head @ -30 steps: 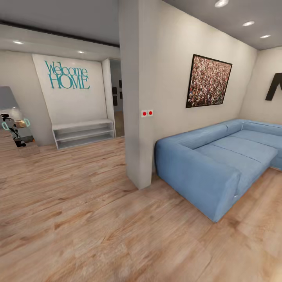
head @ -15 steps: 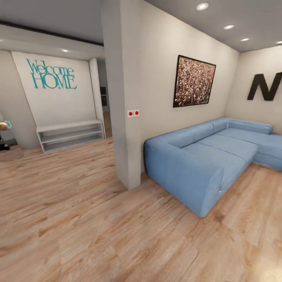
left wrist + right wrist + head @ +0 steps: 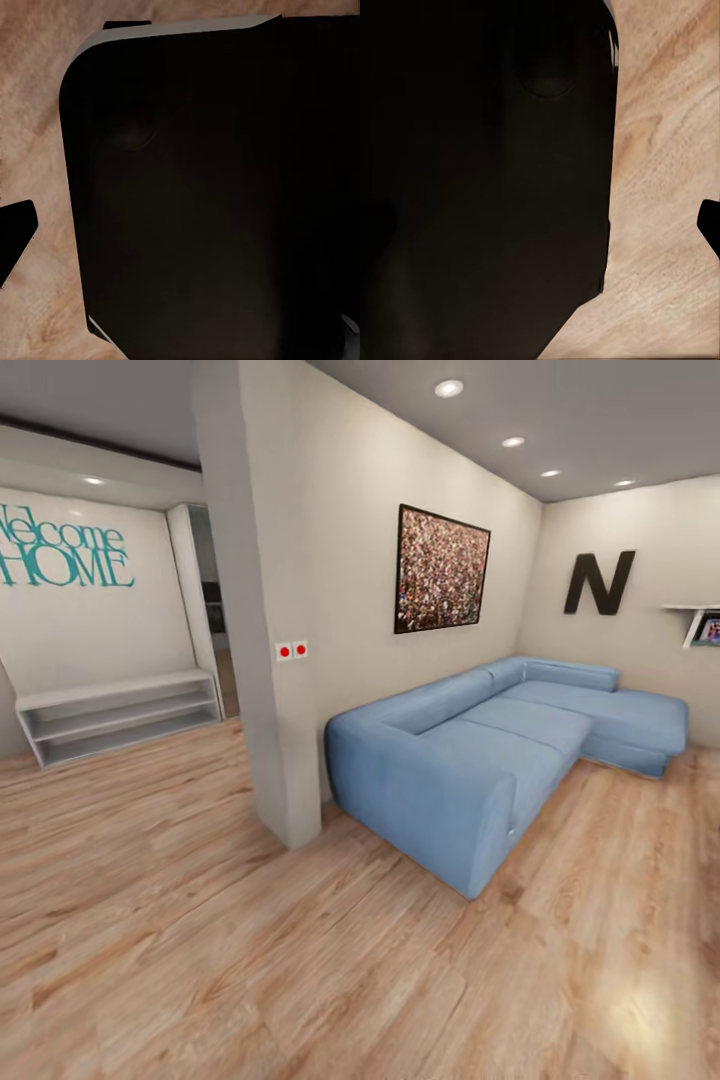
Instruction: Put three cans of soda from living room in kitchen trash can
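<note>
The sofa (image 3: 490,745) is plain blue. The floor (image 3: 250,960) is light wood planks with brown grain. The walls (image 3: 350,590) are off-white. The far-left lettering (image 3: 65,548) is teal. The picture (image 3: 441,570) is speckled red-brown in a black frame. The far-right letter N (image 3: 598,582) is black. The switches (image 3: 292,651) are red on white.

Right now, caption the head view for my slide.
Blue corner sofa beside a white pillar on wood plank floor.

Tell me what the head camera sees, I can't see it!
A big blue sofa sits on a wood floor against a white wall with a speckled picture. A black letter N hangs further right, and teal "Welcome HOME" letters far left.
</note>
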Motion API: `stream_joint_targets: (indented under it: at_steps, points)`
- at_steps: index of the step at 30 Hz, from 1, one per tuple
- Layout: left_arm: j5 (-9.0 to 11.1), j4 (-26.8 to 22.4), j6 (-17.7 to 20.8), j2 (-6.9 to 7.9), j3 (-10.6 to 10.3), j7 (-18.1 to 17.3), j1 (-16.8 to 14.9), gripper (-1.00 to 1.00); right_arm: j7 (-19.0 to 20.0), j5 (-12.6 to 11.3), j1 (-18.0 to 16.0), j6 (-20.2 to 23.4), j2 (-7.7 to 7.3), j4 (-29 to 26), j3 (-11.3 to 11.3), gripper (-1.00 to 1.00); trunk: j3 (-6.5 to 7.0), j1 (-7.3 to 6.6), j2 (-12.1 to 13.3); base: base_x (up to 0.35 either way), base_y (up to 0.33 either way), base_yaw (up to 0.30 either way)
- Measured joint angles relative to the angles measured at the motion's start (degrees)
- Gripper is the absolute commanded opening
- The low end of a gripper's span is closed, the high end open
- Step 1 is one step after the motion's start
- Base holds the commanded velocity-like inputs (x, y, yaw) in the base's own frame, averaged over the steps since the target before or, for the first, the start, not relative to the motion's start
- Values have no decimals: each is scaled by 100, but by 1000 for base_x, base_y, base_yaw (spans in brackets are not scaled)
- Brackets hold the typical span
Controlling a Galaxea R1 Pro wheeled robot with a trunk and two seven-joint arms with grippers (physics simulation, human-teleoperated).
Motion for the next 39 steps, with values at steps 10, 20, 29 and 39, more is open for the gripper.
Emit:
stream_joint_targets:
  at_steps: [10, 20, 29, 39]
  points:
    - [0, -1, 0, 0, 1, 0, -1, 100, 0, 7, 0, 0, 0, 0, 10, 100, 22, 0, 0, -130, 146, -285]
    - [0, -4, -8, 0, 2, 0, -2, 100, 0, 13, 0, 0, -5, 0, 12, 100, 47, 0, 0, -64, 245, -285]
    - [0, -4, -9, 0, 0, -1, -2, 100, 0, 20, 0, 0, -7, 0, 20, 100, 69, 0, 0, 77, 181, -285]
    - [0, -4, -9, -7, 0, -1, -3, 100, 0, 27, 0, 0, -21, 0, 40, 100, 93, 0, 0, 228, 243, -276]
